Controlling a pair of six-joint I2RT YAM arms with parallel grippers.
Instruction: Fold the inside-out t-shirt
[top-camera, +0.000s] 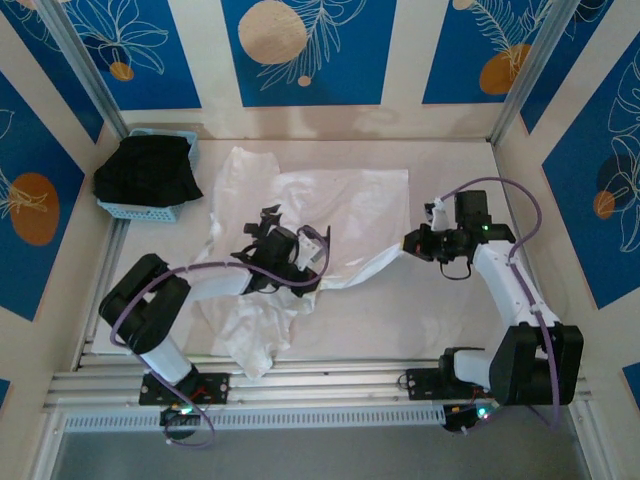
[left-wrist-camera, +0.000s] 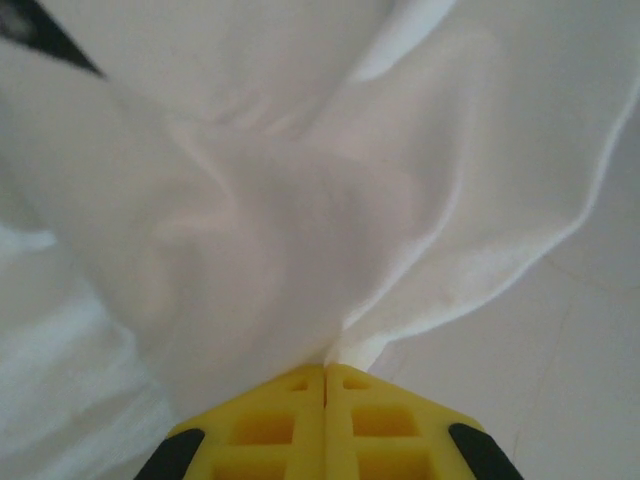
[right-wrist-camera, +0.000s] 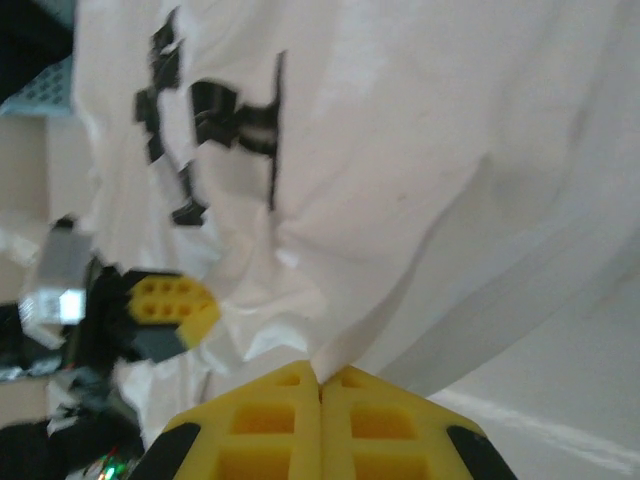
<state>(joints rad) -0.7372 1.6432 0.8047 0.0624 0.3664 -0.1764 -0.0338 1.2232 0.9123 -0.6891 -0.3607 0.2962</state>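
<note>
**A:** Nearest entries?

**B:** Left gripper (left-wrist-camera: 325, 375): jaws clenched on a fold of the inside-out t-shirt (top-camera: 350, 205), left of centre on the tabletop (top-camera: 420, 320). Right gripper (right-wrist-camera: 320, 378): jaws pinched tight on a bunch of the same cloth, toward the right edge.

**A:** The shirt?

**B:** White and crumpled. It lies from the near edge, left of centre, almost to the far edge. A drawn-out strip leads to the right gripper, and black printed marks (right-wrist-camera: 200, 120) show.

**A:** Handling note?

**B:** My judgement: raise both pinches level and draw them apart to flatten the cloth before folding, or the slack will drag and bunch.

**A:** Farthest?

**B:** Blue basket (top-camera: 140, 211) in the far left corner, black garment (top-camera: 148, 170) heaped in it. Not wanted.
</note>
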